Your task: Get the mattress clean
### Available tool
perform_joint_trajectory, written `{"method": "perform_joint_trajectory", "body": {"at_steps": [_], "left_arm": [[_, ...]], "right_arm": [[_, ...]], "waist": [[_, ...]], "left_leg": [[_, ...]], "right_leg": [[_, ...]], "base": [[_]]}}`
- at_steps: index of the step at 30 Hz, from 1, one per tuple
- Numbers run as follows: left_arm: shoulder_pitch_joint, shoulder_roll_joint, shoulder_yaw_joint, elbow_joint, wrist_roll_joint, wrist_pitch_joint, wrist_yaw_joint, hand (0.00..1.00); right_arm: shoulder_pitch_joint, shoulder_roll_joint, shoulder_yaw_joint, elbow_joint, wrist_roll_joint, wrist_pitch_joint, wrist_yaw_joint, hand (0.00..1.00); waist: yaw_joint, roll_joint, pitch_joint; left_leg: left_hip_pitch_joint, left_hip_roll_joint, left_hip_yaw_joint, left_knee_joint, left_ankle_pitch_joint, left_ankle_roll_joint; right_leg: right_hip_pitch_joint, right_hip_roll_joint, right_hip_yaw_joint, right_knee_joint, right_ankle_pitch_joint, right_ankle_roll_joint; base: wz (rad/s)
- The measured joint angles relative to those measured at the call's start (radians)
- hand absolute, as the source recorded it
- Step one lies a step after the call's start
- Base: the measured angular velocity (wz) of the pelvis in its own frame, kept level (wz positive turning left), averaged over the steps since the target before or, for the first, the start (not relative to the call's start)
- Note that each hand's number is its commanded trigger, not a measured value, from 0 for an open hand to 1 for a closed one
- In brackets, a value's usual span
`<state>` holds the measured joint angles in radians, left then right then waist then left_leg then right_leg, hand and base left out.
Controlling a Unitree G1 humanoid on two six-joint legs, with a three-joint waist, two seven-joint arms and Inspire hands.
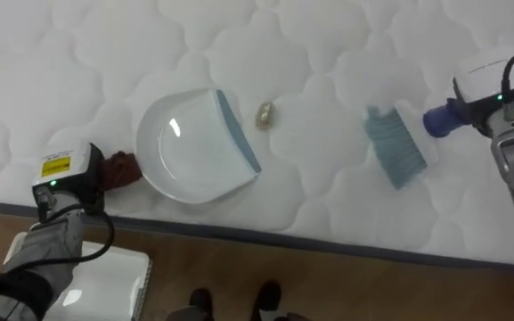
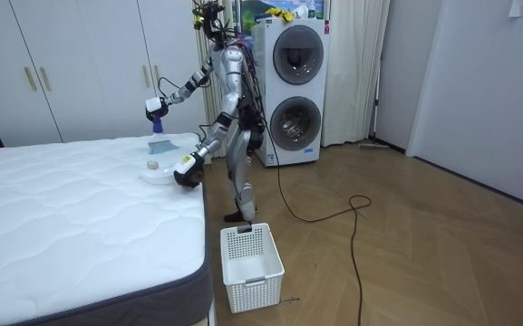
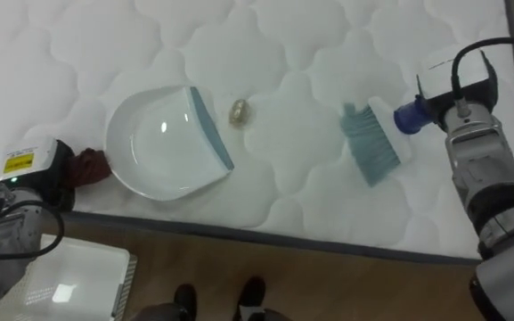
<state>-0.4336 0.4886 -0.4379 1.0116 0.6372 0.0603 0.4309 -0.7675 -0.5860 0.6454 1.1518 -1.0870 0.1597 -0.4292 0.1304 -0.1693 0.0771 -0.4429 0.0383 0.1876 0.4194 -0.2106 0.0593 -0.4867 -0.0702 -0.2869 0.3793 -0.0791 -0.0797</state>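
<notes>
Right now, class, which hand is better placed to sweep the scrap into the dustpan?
Right. The right hand holds the brush, and the scrap lies between it and the dustpan, by its open lip. The left hand is at the dustpan's back.

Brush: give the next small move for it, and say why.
Probably sweep the brush leftward across the mattress to the beige scrap. The scrap lies just off the blue lip of the dustpan, the brush held by the right robot hand sits to its right, and the left robot hand is at the dustpan's handle.
</notes>
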Motion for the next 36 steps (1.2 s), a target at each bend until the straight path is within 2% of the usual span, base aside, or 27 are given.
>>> {"method": "perform_joint_trajectory", "body": {"at_steps": [3, 6, 11, 20, 31, 34, 35, 36], "left_arm": [[0.001, -0.002, 0.0, 0.0, 0.0, 0.001, 0.006, 1.0], [0.001, -0.007, 0.0, -0.004, 0.0, 0.005, 0.021, 1.0], [0.001, -0.013, 0.0, -0.013, 0.001, 0.006, 0.019, 1.0], [0.001, -0.015, 0.0, -0.015, 0.001, 0.007, 0.002, 1.0], [0.007, -0.02, 0.0, -0.035, 0.015, 0.044, -0.011, 1.0], [0.007, -0.024, 0.0, -0.041, 0.016, 0.053, -0.011, 1.0], [0.007, -0.026, 0.0, -0.04, 0.016, 0.053, -0.011, 1.0], [0.007, -0.028, -0.001, -0.04, 0.016, 0.053, -0.012, 1.0]], "right_arm": [[-0.008, 0.005, -0.001, 0.0, 0.028, 0.005, -0.031, 1.0], [-0.044, 0.034, -0.004, 0.0, 0.047, 0.005, -0.055, 1.0], [-0.051, 0.074, -0.004, 0.001, 0.069, 0.004, -0.081, 1.0], [-0.052, 0.077, -0.005, 0.002, 0.071, 0.004, -0.094, 1.0], [-0.052, 0.093, -0.004, -0.038, 0.07, 0.006, -0.095, 1.0], [-0.051, 0.108, 0.0, -0.038, 0.071, 0.009, -0.095, 1.0], [-0.051, 0.119, 0.001, -0.038, 0.071, 0.008, -0.094, 1.0], [-0.05, 0.123, 0.002, -0.038, 0.071, 0.008, -0.094, 1.0]], "waist": [[0.0, 0.004, 0.0027], [0.0, 0.013, 0.0092], [0.01, 0.013, 0.0095], [0.011, 0.013, 0.0093], [0.013, 0.015, 0.0085], [0.012, 0.022, 0.0092], [0.012, 0.029, 0.013], [0.012, 0.033, 0.0134]], "left_leg": [[0.001, -0.001, -0.001, -0.004, 0.0, -0.001], [-0.003, 0.0, -0.002, -0.005, 0.001, -0.002], [-0.007, 0.001, -0.004, -0.007, 0.001, -0.003], [-0.007, 0.001, -0.005, 0.005, 0.002, -0.002], [0.002, 0.001, -0.003, -0.007, 0.005, -0.007], [0.004, 0.001, -0.003, -0.006, 0.005, -0.007], [0.01, 0.001, -0.002, -0.006, 0.005, -0.007], [0.013, 0.001, -0.002, -0.006, 0.005, -0.007]], "right_leg": [[0.0, 0.0, -0.002, -0.001, 0.001, -0.001], [-0.004, 0.001, -0.002, -0.002, 0.001, -0.002], [-0.007, 0.001, -0.008, -0.003, 0.001, -0.002], [-0.004, -0.001, -0.013, -0.001, 0.001, -0.002], [0.0, 0.0, -0.014, 0.0, 0.001, -0.002], [0.003, 0.0, -0.015, -0.001, 0.001, -0.003], [0.01, 0.0, -0.016, -0.004, 0.002, -0.003], [0.013, 0.0, -0.016, -0.005, 0.002, -0.003]], "base": [[0.01], [0.0], [0.02], [0.0], [0.0], [0.0], [0.0], [0.0]]}}
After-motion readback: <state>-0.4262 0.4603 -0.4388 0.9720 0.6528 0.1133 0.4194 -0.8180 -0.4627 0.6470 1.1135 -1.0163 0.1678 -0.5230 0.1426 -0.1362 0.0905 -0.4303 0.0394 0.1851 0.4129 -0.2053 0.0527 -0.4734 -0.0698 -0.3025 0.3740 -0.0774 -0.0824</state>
